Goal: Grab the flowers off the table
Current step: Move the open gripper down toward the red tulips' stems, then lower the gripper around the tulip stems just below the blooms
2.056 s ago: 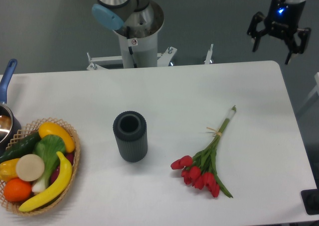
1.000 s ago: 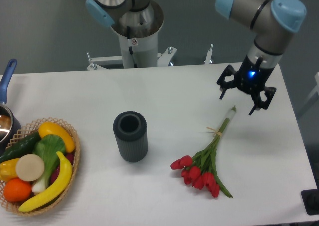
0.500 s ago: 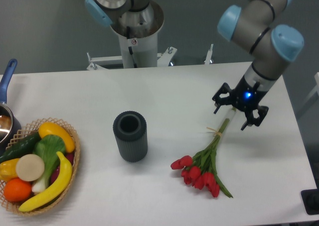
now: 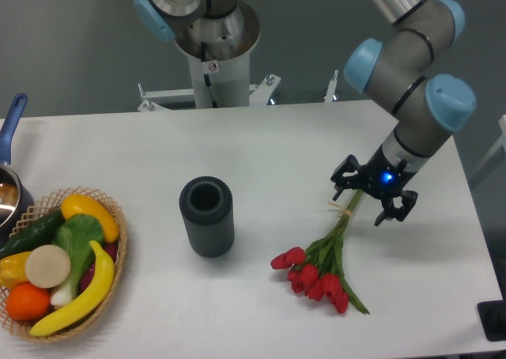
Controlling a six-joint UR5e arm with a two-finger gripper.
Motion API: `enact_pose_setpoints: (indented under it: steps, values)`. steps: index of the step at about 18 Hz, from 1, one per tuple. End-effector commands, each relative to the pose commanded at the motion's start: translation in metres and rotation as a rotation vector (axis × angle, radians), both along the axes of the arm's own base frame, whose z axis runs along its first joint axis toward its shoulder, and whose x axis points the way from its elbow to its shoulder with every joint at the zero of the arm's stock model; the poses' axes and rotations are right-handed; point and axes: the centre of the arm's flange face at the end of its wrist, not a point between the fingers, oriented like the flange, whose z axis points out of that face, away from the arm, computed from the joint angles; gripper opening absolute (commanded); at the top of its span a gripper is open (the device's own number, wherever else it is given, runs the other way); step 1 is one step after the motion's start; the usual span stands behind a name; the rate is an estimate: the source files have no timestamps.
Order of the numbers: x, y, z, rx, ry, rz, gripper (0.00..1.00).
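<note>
The flowers, a small bunch of red tulips with green stems and a thin band, lie on the white table at the right, heads toward the front. My gripper hangs open over the upper stems near the band, one finger on each side of them. The pale stem ends are hidden under the gripper.
A dark grey ribbed cylinder vase stands upright at the table's middle. A wicker basket of fruit and vegetables sits at the front left, with a pot behind it. The robot base stands behind the far edge.
The arm has come down from the far right and moved left and forward. The open gripper now sits lower, straddling the flower stems. The flowers have not moved.
</note>
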Motion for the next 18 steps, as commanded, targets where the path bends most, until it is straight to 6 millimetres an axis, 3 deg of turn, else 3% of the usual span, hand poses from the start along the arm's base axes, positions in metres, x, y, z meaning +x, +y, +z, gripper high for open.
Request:
enact_pose_setpoints:
  steps: [13,18]
  values:
    - [0.011,0.027,-0.043,-0.007,-0.006,-0.048,1.00]
    - [0.015,0.038,-0.049,0.000,0.032,-0.069,1.00]
